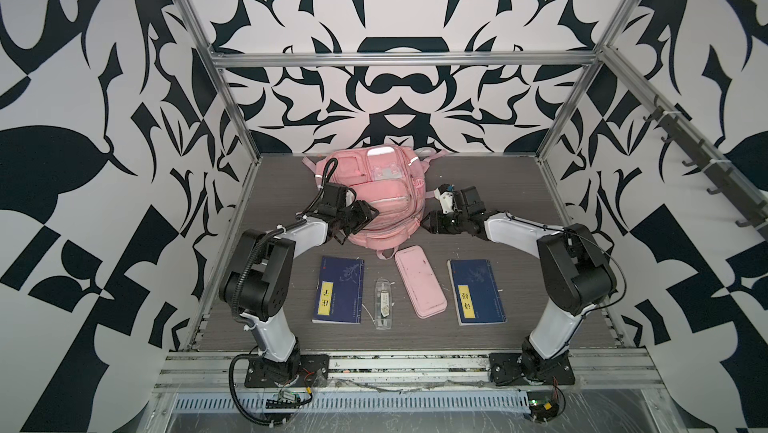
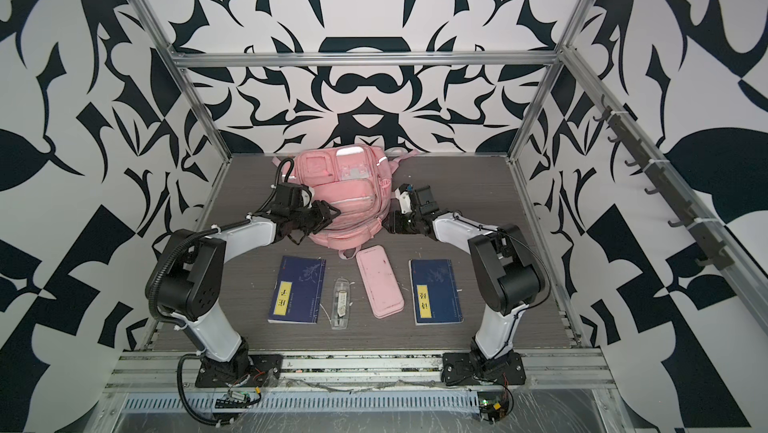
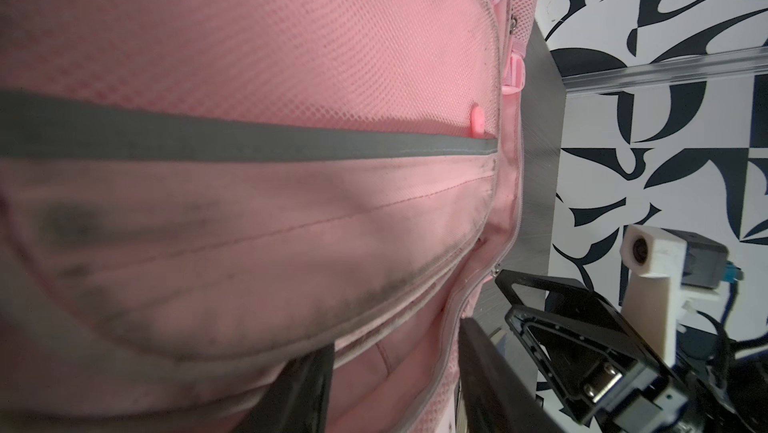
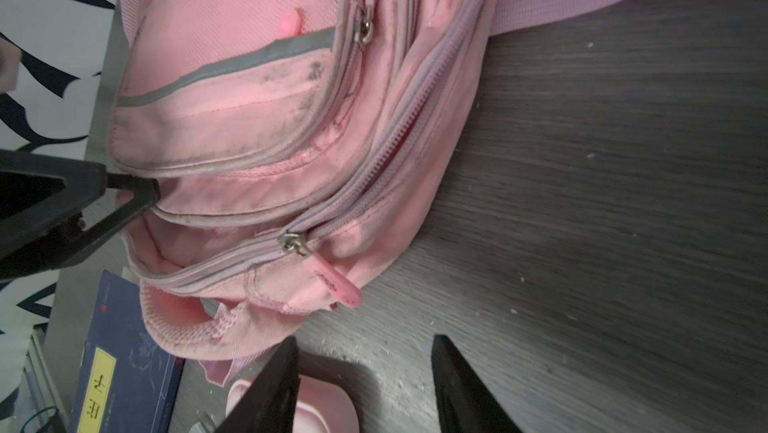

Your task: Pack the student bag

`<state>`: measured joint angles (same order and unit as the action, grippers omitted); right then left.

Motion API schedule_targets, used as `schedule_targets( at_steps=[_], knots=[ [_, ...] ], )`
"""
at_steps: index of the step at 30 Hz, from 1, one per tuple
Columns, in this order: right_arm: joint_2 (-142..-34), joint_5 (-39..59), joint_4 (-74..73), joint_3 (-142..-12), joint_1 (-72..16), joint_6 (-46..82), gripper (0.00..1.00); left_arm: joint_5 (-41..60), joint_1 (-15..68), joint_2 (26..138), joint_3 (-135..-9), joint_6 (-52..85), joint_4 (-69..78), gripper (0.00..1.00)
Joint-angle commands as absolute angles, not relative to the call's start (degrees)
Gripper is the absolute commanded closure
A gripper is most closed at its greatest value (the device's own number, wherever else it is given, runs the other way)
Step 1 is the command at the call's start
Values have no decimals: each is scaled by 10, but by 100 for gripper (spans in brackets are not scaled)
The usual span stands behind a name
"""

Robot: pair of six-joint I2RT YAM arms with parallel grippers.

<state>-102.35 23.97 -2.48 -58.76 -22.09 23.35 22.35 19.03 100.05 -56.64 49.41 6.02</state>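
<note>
The student bag (image 1: 374, 189) (image 2: 353, 202), pink and soft, lies on its back at the rear middle of the table in both top views. My left gripper (image 1: 369, 212) (image 2: 334, 212) is at the bag's near left side. In the left wrist view the left gripper (image 3: 397, 335) is open, its jaws apart astride the bag's (image 3: 291, 223) grey zip edge with pink fabric lying between them. My right gripper (image 1: 427, 223) (image 4: 365, 338) is open just off the bag's near right corner, over bare table. The main zip's pink pull tab (image 4: 334, 283) hangs in front of it.
Near the table's front lie a blue book (image 1: 338, 289), a clear plastic packet (image 1: 383, 304), a flat pink pencil case (image 1: 419, 281) and a second blue book (image 1: 476, 291). Aluminium posts (image 1: 232, 119) and patterned walls close in the table.
</note>
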Motion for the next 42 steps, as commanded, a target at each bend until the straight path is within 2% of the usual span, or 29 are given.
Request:
schedule_targets(
  at_steps=[1,8,20,33,42],
  knots=[
    [-1024,279,-178,-561,-220,289,47,231,192,1010,-576,487,49,49],
    [-1043,310,-311,-516,-219,352,51,233,192,1012,-581,485,42,50],
    [-1064,331,-361,-494,-207,376,52,236,192,1022,-585,487,41,50],
    [-1108,367,-493,-461,-208,449,56,234,192,1024,-589,494,42,50],
    [-1120,375,-541,-455,-207,474,62,233,192,1025,-586,495,42,50]
  ],
)
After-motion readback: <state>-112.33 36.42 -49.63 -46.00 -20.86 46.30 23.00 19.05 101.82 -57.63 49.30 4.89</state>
